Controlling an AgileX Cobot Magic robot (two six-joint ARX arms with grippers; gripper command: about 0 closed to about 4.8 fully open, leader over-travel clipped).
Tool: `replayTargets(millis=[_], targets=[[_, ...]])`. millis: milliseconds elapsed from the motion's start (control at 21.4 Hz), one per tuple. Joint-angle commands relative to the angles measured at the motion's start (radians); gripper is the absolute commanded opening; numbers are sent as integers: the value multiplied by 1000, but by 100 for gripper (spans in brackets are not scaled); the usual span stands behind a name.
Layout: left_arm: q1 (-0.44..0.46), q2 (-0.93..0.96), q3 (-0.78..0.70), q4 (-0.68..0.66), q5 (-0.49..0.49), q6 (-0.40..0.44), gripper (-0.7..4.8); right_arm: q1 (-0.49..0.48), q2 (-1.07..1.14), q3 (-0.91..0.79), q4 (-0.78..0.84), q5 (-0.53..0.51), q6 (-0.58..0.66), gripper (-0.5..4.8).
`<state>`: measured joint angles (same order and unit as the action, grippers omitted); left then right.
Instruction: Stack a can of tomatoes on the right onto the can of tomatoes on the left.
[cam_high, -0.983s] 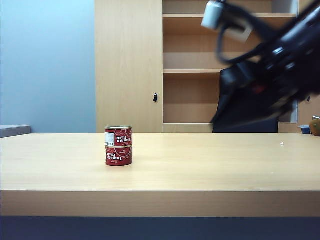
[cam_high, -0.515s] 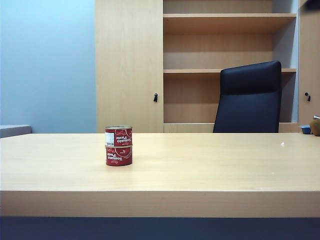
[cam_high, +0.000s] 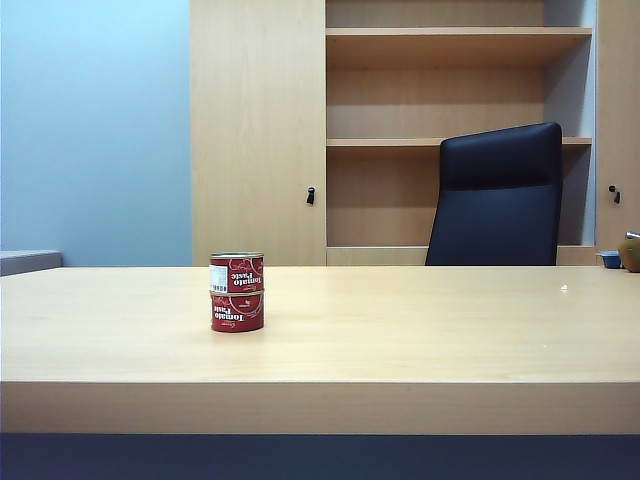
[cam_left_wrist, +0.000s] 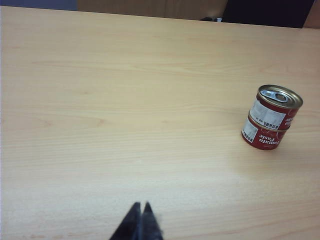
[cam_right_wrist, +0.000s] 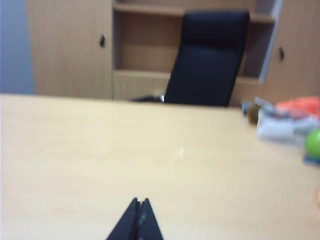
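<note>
one tomato paste can (cam_high: 237, 272) sits stacked on the other tomato paste can (cam_high: 237, 311) on the table (cam_high: 400, 340). the left gripper (cam_left_wrist: 141, 209) and the right gripper (cam_right_wrist: 139, 203) hover above bare tabletop, jaws pressed closed on nothing.

The closed left claw (cam_left_wrist: 141, 210) hovers over the table (cam_left_wrist: 100, 100), well apart from two stacked tomato cans (cam_left_wrist: 270, 117).

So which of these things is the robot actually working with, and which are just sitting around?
Part of the job:
- upper tomato can, resting on the lower tomato can
- left gripper, shut, above bare table away from the cans
- right gripper, shut, holding nothing

Just lying about:
- black chair
- shelving cabinet
- blurred clutter and a green ball at the table's edge
</note>
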<state>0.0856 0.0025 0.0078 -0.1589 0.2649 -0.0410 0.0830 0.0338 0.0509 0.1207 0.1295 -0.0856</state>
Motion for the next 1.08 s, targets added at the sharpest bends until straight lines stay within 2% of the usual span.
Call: replayTargets(millis=[47,375,1077], targets=[[0,1,3,0,2,4,-5,-10,-21,-50,-93,-80,29,10],[0,1,3,0,2,4,-5,-18,-21,-50,-306,-81,30,9],[0,1,3,0,1,4,-5,-18,-21,-48,-304,-80,30,9]])
